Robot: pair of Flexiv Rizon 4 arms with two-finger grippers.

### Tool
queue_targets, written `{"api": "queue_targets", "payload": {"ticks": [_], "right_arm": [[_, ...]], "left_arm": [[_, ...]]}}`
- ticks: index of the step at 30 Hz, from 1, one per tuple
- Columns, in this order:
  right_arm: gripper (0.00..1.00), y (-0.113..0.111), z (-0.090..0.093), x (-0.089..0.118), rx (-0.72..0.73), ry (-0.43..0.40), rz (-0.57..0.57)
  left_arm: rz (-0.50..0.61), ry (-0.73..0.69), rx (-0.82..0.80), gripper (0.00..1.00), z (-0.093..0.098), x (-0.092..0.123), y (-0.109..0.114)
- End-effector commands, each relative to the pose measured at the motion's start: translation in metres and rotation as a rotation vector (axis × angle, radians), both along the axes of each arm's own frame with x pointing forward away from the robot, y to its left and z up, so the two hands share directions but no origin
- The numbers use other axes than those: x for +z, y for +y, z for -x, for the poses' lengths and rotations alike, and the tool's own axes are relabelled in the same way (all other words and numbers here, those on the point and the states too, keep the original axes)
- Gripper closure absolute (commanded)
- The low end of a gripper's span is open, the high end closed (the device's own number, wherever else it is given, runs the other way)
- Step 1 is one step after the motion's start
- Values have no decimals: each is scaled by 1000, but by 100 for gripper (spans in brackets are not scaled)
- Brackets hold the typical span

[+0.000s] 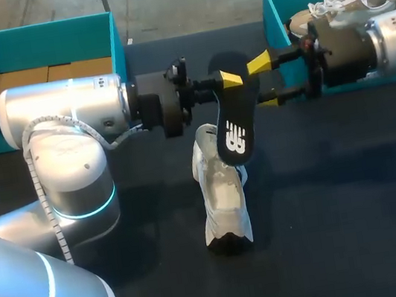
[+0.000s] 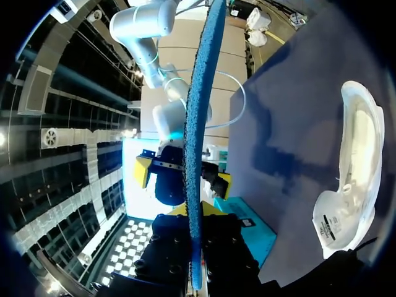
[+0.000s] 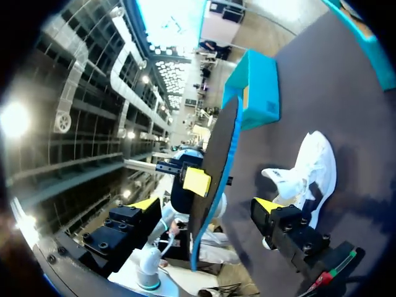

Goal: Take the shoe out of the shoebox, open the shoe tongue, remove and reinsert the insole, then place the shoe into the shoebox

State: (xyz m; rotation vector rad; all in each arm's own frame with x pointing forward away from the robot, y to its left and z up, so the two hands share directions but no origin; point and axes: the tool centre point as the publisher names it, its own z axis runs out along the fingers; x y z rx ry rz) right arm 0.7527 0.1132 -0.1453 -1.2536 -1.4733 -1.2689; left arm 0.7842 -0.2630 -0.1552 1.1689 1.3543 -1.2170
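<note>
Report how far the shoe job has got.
Done: the white shoe is out on the table, and its insole is out. In hand: the left gripper holds the insole above the shoe, between the right gripper's open fingers, which do not grip it. Left: reinsert the insole, then put the shoe into a shoebox.

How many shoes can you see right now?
2. One shoe lies on the table, beneath the insole; a second shoe sits in the right box. The left box shows none, though its near side is hidden.
</note>
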Motion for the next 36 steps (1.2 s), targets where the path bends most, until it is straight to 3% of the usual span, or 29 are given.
{"api": "queue_targets", "payload": {"ticks": [1,10,20,36], "right_arm": [[0,-21,4,5,4,-70,16],[0,-41,-1,9,51,-215,201],[0,-47,3,19,158,-419,296],[0,-48,4,19,156,-425,317]], "left_arm": [[0,15,-9,100,6,6,4],[11,114,-36,100,23,10,10],[24,200,-34,100,38,13,19],[13,168,-22,100,40,14,20]]}}
